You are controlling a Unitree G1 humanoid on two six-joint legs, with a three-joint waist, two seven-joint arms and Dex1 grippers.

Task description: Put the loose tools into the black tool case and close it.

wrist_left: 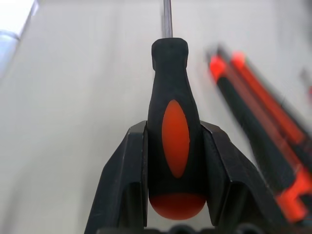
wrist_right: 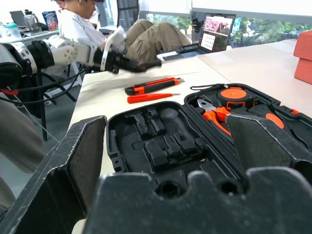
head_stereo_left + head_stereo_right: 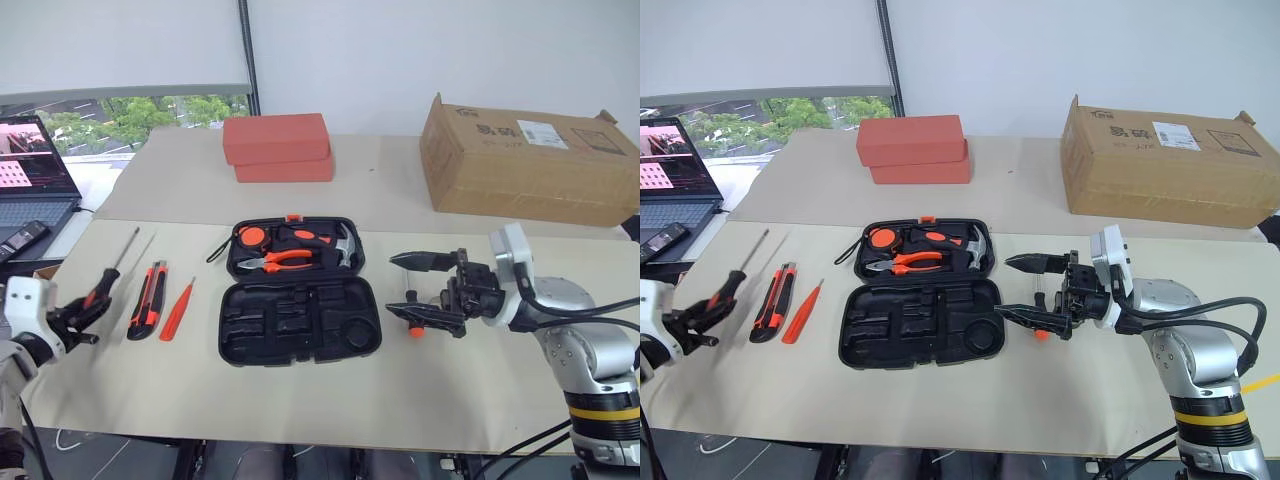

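Observation:
The black tool case lies open in the middle of the table. Its far half holds a tape measure, pliers and a hammer, and its near half is bare moulded foam. To its left lie an orange pointed tool and an orange-and-black knife-like tool. Further left, my left gripper is shut on the handle of a black-and-orange screwdriver, with its thin shaft pointing away from me. My right gripper hovers just right of the case, open and turned toward it, with nothing between its fingers.
Two stacked red-orange blocks sit behind the case and a cardboard box stands at the back right. A laptop rests on a side table at the far left. A person sits beyond the table's left end.

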